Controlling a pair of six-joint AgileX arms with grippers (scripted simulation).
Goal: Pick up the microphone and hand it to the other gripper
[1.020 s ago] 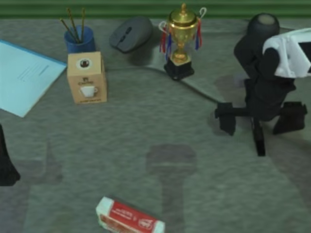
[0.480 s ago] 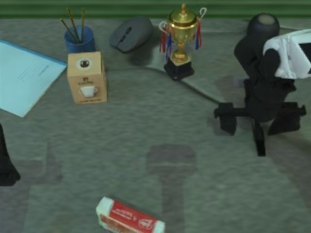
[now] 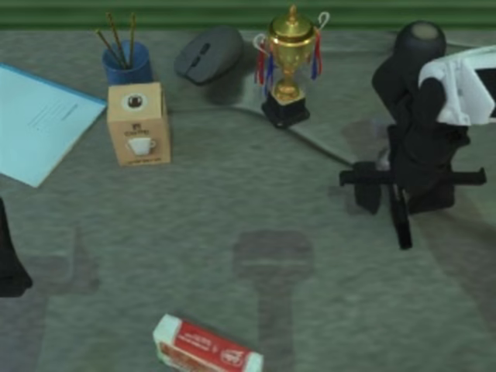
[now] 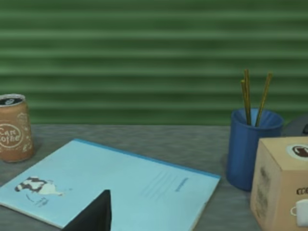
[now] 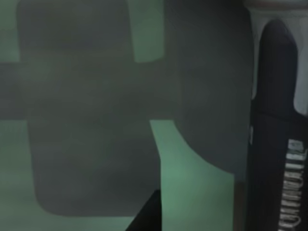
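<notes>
While the right pincer (image 3: pixel 404 194) closes on it, microphone (image 3: pixel 401 221) handle between both fingers.

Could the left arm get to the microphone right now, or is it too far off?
Probably not as things stand. The left gripper sits parked at the table's left edge, while the microphone is far to the right, under the right gripper. Nothing blocks the way; the gap alone looks too wide.
</notes>
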